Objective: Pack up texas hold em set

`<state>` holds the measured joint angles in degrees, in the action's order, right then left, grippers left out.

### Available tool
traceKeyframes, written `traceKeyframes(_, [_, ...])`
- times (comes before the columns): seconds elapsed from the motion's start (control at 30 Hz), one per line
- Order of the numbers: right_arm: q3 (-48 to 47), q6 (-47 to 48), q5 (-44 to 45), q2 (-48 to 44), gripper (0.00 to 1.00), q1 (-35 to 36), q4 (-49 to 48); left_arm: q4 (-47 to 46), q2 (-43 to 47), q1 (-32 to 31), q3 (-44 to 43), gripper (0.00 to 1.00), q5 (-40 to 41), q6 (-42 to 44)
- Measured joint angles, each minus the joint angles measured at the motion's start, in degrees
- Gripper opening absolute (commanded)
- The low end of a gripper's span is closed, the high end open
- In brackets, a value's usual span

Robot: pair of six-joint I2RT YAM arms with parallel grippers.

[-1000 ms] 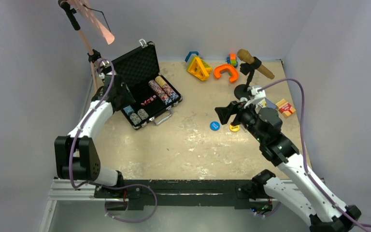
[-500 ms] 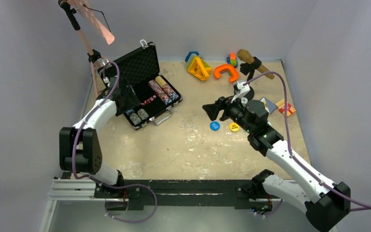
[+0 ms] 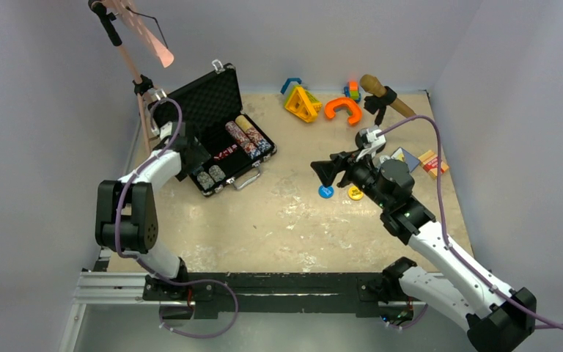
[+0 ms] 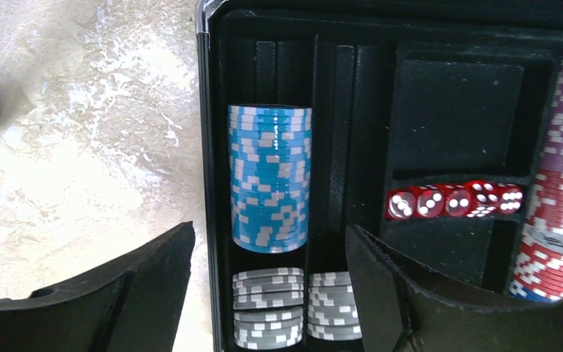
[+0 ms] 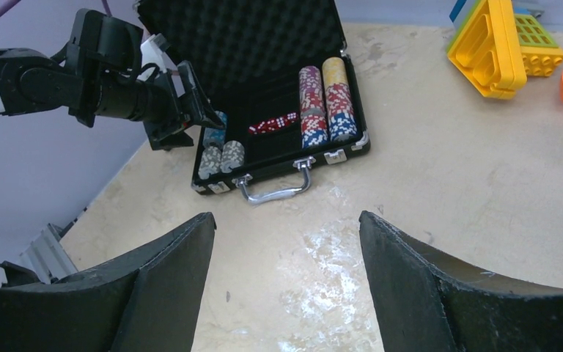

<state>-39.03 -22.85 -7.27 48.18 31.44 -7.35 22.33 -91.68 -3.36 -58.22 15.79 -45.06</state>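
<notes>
The black briefcase (image 3: 251, 166) lies open at the back left, lid (image 3: 207, 97) up. It holds coloured chip stacks (image 3: 249, 136), grey chips (image 3: 210, 176), a blue chip stack (image 4: 269, 176) and red dice (image 4: 454, 202). My left gripper (image 3: 194, 152) is open and empty above the case's left end, over the blue and grey chips (image 4: 270, 315). My right gripper (image 3: 322, 172) is open and empty above the table, just behind the blue disc (image 3: 325, 191) and yellow disc (image 3: 355, 193). Card decks (image 3: 432, 163) lie at the right. In the right wrist view the case (image 5: 278, 165) is ahead.
Yellow, orange and blue toy shapes (image 3: 302, 103) lie along the back wall. A brown microphone on a black stand (image 3: 383, 95) is at the back right. A thin stand (image 3: 128, 62) rises at the table's back left corner beside the case.
My right gripper has shifted slightly left. My left arm has folded closer and its gripper has shifted a little over the case's left end.
</notes>
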Motion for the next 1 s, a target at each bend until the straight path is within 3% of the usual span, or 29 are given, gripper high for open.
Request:
traceKeyframes(0.63, [1.9,1.3,1.2,-3.4,0.76,0.0,0.6,3.6,-7.3,0.1,-6.4,0.52,2.8,-4.5])
traceKeyframes(0.83, [2.0,1.6,2.1,-4.6,0.75,0.0,1.8,4.1,-8.0,0.2,-6.4,0.41,2.9,-4.9])
traceKeyframes(1.0, [2.1,2.0,3.2,-5.4,0.75,0.0,2.8,4.1,-8.0,0.2,-6.4,0.26,2.8,-5.2])
